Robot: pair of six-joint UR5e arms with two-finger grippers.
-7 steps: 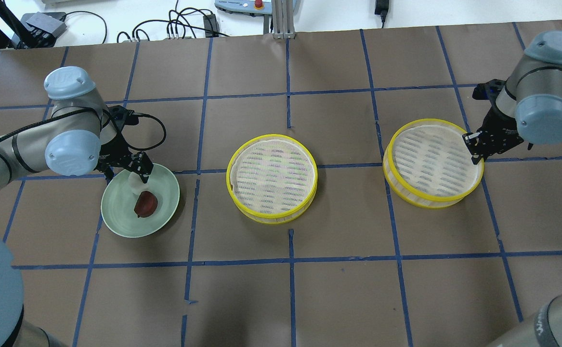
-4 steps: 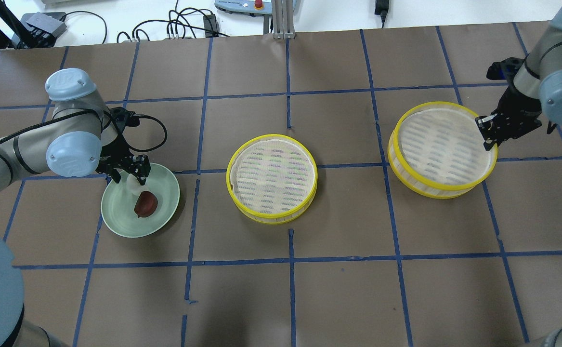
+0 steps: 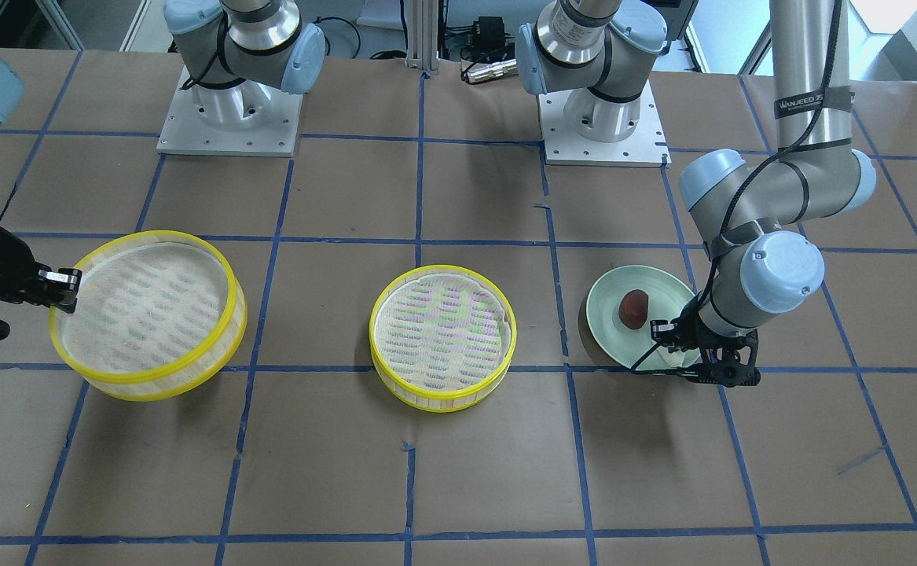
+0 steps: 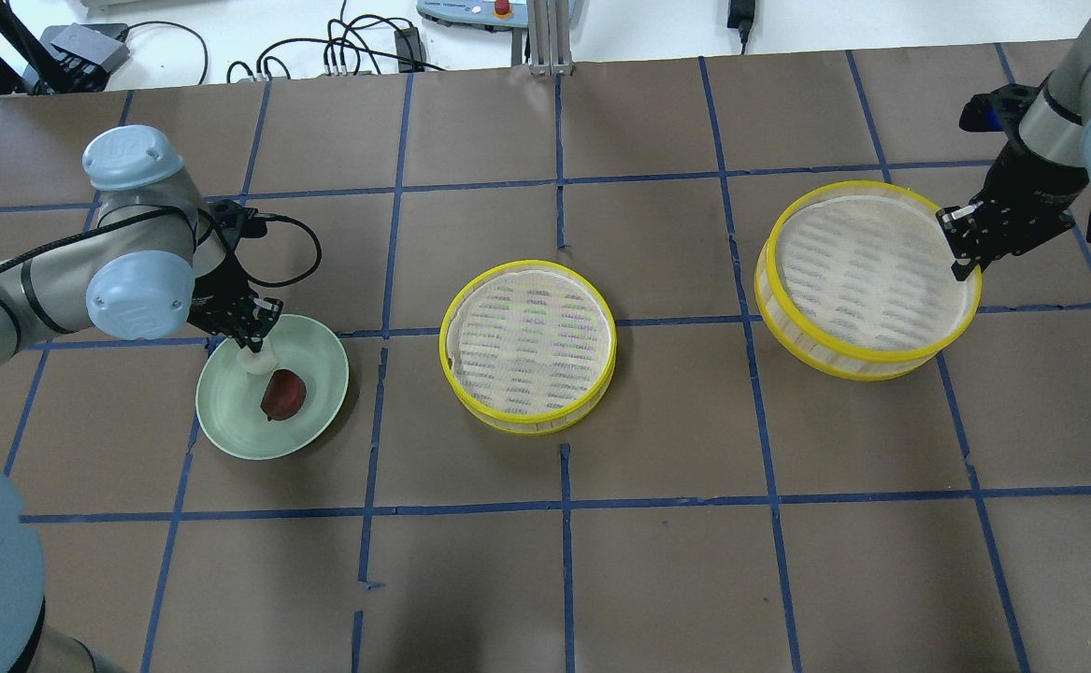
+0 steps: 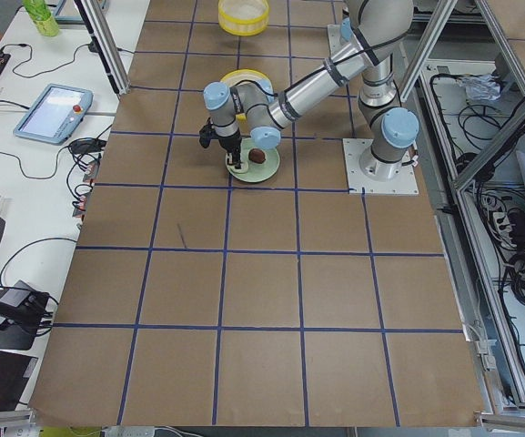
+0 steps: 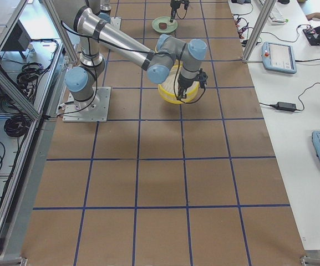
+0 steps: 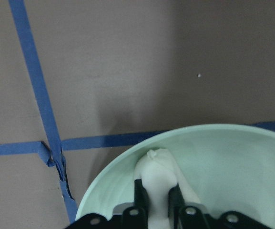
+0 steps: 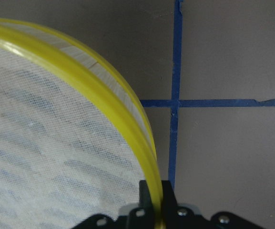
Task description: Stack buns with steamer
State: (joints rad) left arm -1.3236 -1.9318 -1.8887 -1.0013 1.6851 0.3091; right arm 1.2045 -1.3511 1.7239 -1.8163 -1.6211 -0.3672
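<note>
Early stage: both buns lie on the green plate (image 4: 227, 425), neither yet in a steamer. The left pincer (image 7: 157, 191), narrowed, pinches the white bun (image 7: 157, 164) beside the reddish-brown bun (image 4: 283, 394). The right pincer (image 8: 157, 193), nearly closed, clamps the rim of the outer steamer tray (image 4: 868, 280), apparently tilted above the bench (image 4: 657, 579). The centre steamer tray (image 4: 528, 344) awaits stacking.

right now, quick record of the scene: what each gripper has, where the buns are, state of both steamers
left gripper: shut on white bun, over the plate
right gripper: shut on the yellow rim of right steamer
white bun: in left gripper at the plate's edge; lifted or not, cannot tell
brown bun: loose on the plate, not gripped
right steamer: empty, looks tilted, gripped side higher
middle steamer: empty, flat on the table, no gripper at it
</note>
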